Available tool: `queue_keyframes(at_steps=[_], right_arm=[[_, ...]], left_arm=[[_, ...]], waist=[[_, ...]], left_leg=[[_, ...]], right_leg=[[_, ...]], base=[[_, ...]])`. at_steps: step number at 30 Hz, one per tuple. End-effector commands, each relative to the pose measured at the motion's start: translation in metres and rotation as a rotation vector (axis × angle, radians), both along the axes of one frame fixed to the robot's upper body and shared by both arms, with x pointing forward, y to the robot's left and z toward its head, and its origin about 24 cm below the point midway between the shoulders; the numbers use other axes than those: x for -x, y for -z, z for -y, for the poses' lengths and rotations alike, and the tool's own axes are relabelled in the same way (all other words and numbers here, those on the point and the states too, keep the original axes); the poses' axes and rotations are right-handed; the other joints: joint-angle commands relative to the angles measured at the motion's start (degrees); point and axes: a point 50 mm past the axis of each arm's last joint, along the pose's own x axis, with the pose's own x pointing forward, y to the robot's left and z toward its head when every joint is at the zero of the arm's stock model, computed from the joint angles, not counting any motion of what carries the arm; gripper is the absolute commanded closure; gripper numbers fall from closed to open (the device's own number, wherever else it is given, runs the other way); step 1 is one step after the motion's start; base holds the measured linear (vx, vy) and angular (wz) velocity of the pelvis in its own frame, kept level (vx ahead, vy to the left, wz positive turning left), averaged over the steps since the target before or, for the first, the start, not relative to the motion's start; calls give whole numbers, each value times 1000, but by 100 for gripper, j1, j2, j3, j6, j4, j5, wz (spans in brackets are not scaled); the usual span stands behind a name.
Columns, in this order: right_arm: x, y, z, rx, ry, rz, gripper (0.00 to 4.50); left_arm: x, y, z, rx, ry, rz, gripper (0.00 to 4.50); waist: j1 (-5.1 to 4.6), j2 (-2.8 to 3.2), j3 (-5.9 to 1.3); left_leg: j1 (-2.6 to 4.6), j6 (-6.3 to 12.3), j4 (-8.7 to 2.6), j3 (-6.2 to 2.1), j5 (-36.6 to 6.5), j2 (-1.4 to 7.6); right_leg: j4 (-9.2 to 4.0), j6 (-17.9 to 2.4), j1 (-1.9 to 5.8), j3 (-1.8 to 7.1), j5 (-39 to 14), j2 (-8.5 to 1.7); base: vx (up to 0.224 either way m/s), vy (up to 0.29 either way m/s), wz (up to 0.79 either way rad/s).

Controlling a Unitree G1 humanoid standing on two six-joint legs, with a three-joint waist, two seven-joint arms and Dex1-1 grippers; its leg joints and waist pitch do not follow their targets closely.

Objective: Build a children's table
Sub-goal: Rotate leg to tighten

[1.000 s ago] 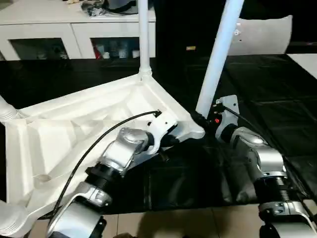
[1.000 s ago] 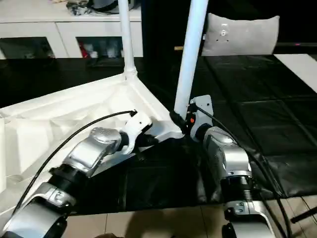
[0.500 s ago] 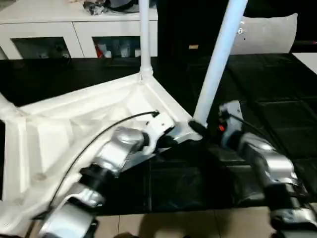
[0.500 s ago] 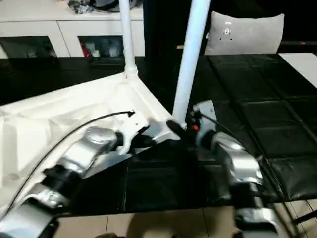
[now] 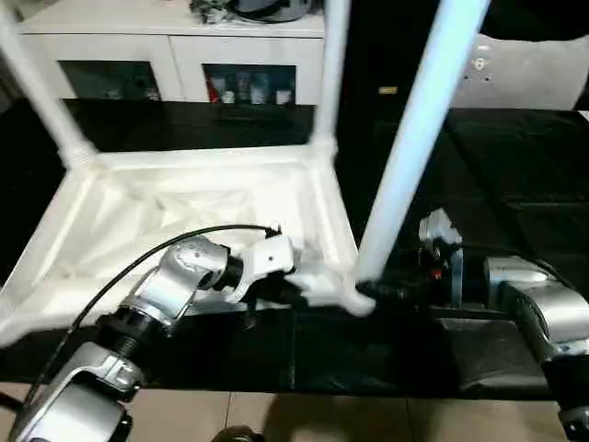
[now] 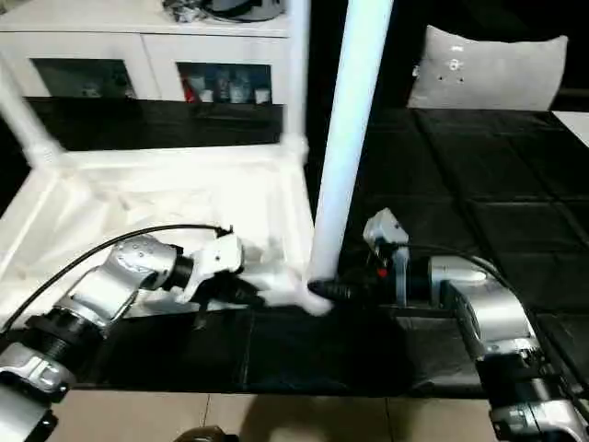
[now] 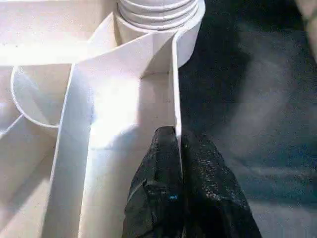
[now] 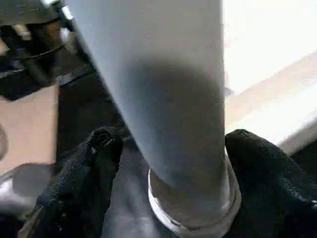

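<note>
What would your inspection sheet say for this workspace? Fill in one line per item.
Surface: black-covered work table, tiled floor in front.
Job's things: white table top lies underside up; three legs stand in corner sockets, the nearest leg at the front right corner.
Clutter: nothing seen on the table.
Grippers: left gripper pinches the top's rim wall; right gripper has its fingers on either side of the nearest leg's base.
Cables: black cable arcs over the left forearm.
Surroundings: white cabinet with glass doors behind.
</note>
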Motion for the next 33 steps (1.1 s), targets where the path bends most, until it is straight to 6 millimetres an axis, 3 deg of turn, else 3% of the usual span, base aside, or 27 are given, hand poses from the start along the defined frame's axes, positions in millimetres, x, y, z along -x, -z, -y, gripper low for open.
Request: queue_keyframes(at_steps=[1, 16, 19, 23, 25, 26, 29, 31, 32, 33], right_arm=[[4, -3, -3, -10, -49, -8, 120], [13, -3, -8, -69, -96, -73, 226], [5, -1, -17, -74, -2, -32, 230], [-22, 9, -29, -27, 306, 11, 236], [-32, 12, -30, 2, 422, 21, 239], [-40, 15, -31, 17, 528, 15, 242], [-52, 23, -31, 70, 718, 4, 242], [-52, 24, -32, 76, 728, 6, 242], [-52, 24, -34, 53, 737, 18, 242], [-52, 24, -34, 53, 737, 18, 242]], left_arm=[[7, -2, 7, -8, 106, -7, 450], [7, 0, 5, 1, 98, -24, 450], [3, 0, 11, 29, 5, -33, 450], [-13, 1, 27, 78, -265, -39, 450], [-19, 1, 33, 90, -353, -41, 450], [-24, 1, 38, 95, -417, -39, 450], [-31, 1, 54, 125, -552, -21, 450], [-32, 1, 55, 128, -563, -20, 450], [-32, 0, 64, 148, -581, -15, 450], [-32, 0, 64, 148, -581, -15, 450]], waist=[[-17, -69, -355], [20, -86, -357], [-4, -83, -342], [-165, -111, -312], [-225, -105, -312], [-316, -97, -317], [-384, -106, -350], [-381, -117, -356], [-366, -126, -368], [-359, -122, -372]], left_leg=[[107, 290, -441, -268, -1036, 644], [99, 190, -440, -279, -1041, 633], [95, 134, -448, -292, -1124, 625], [122, -121, -450, -329, -1435, 562], [128, -154, -452, -343, -1475, 562], [102, -125, -448, -341, -1466, 553], [87, -48, -431, -317, -1288, 534], [86, 37, -416, -300, -1177, 521], [48, 216, -401, -278, -977, 509], [48, 258, -394, -274, -917, 511]], right_leg=[[-400, -1102, 263, 405, -1752, -576], [-412, -1031, 275, 401, -1908, -586], [-429, -1001, 274, 400, -2078, -600], [-529, -768, 250, 366, -2934, -604], [-544, -732, 241, 353, -3005, -595], [-548, -754, 243, 358, -2865, -587], [-520, -871, 257, 366, -2342, -559], [-503, -950, 269, 374, -2127, -561], [-481, -975, 306, 378, -1914, -564], [-475, -993, 302, 381, -1840, -566]], base=[[0, 0, 0], [0, 0, 0], [0, 0, 0], [0, 0, 0], [0, 0, 0], [0, 0, 0], [0, 0, 0], [0, 0, 0], [0, 0, 0], [0, 0, 0]])
